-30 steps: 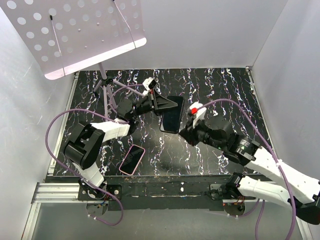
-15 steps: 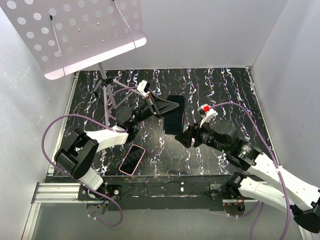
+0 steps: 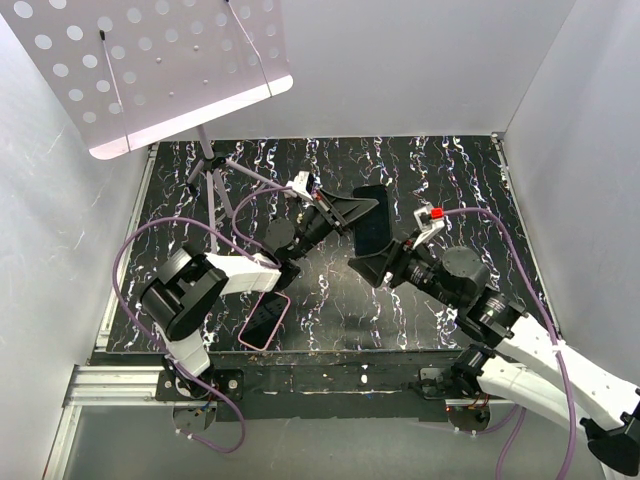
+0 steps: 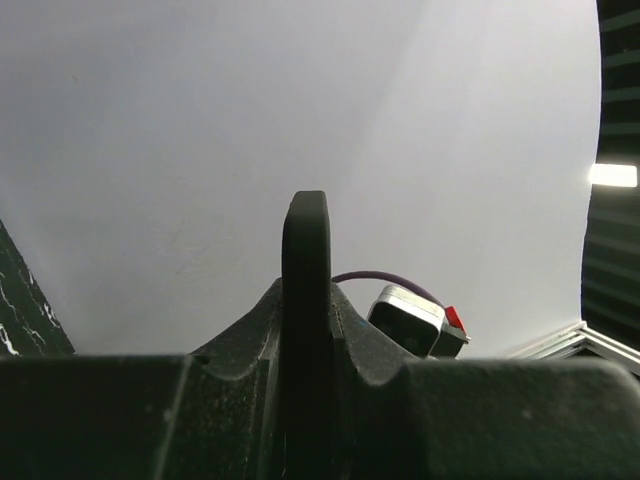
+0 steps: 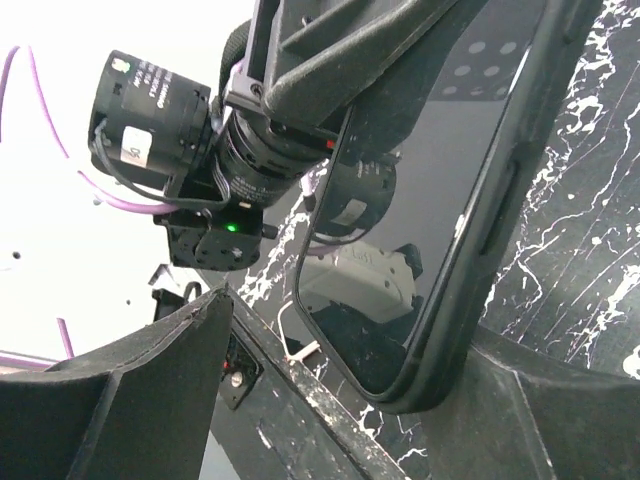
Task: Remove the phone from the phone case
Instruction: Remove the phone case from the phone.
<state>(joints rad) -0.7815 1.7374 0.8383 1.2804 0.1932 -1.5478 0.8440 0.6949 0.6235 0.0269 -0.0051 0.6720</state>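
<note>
A black phone (image 3: 372,218) sits at the centre of the overhead view, lifted off the counter and tilted, its top end toward the top of the view. It is in a dark phone case (image 5: 490,230), whose rim wraps the glossy, unlit screen and shows button cutouts along one side. The left gripper (image 3: 352,210) clamps its upper left edge; in the left wrist view it appears edge-on and upright. Its lower end lies between the spread fingers of the right gripper (image 3: 378,265).
</note>
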